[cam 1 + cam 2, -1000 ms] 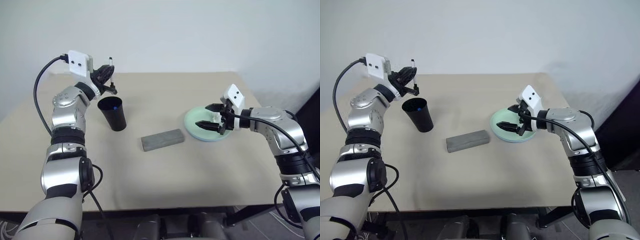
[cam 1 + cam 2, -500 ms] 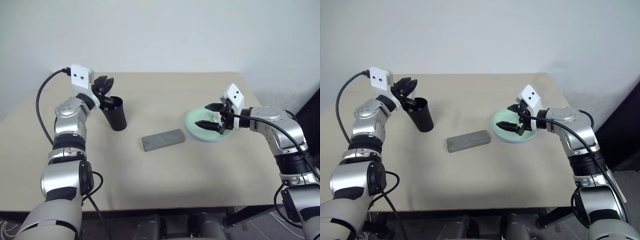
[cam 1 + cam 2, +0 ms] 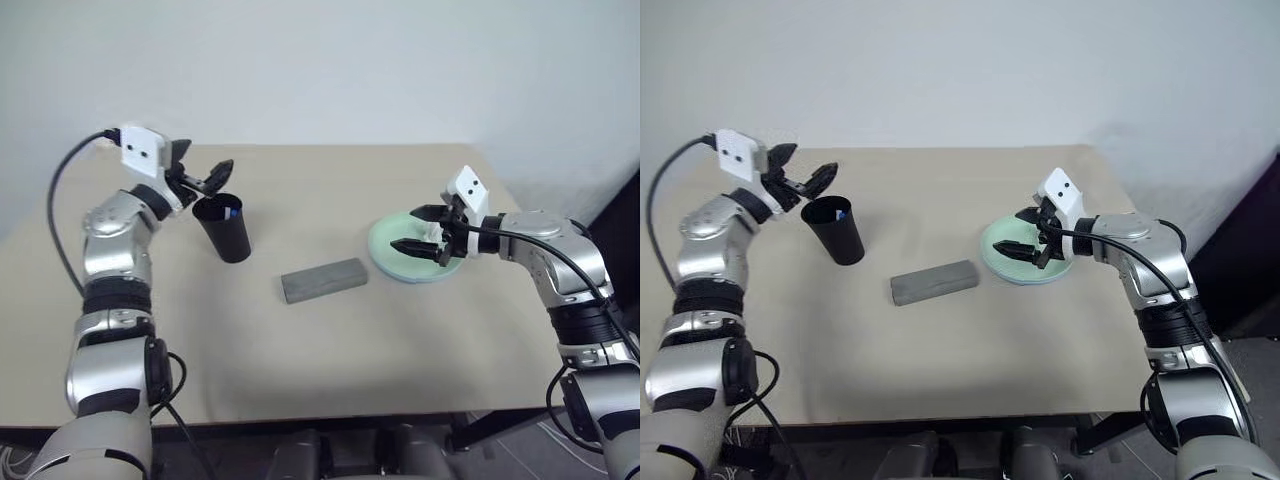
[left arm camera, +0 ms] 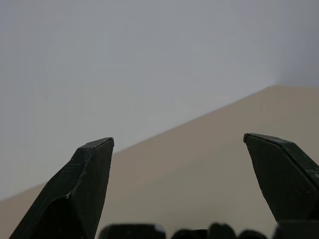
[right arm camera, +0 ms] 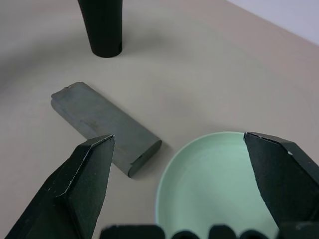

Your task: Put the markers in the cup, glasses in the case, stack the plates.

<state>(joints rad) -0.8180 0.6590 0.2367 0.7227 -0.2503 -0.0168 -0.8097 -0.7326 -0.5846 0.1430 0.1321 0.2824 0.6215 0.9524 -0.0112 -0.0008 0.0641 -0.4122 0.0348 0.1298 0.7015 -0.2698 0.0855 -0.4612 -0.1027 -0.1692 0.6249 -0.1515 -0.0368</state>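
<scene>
left gripper [image 3: 203,177] hanging spread and empty just beside cup [image 3: 226,230] rim | markers probably inside, blue tip [image 3: 231,212] showing | right gripper [image 3: 421,229] spread over stacked plates [image 3: 385,245] | case [image 3: 324,279] lying closed between, nearer right

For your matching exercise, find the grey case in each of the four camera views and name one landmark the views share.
Left eye view: the case lies mid-table, between the cup and the green plate.
Right eye view: the same spot, nearer the robot than the cup.
Left wrist view: the open left gripper faces wall and table edge, no case.
Right wrist view: the case lies beside the plate.
Shared landmark: the table.
</scene>
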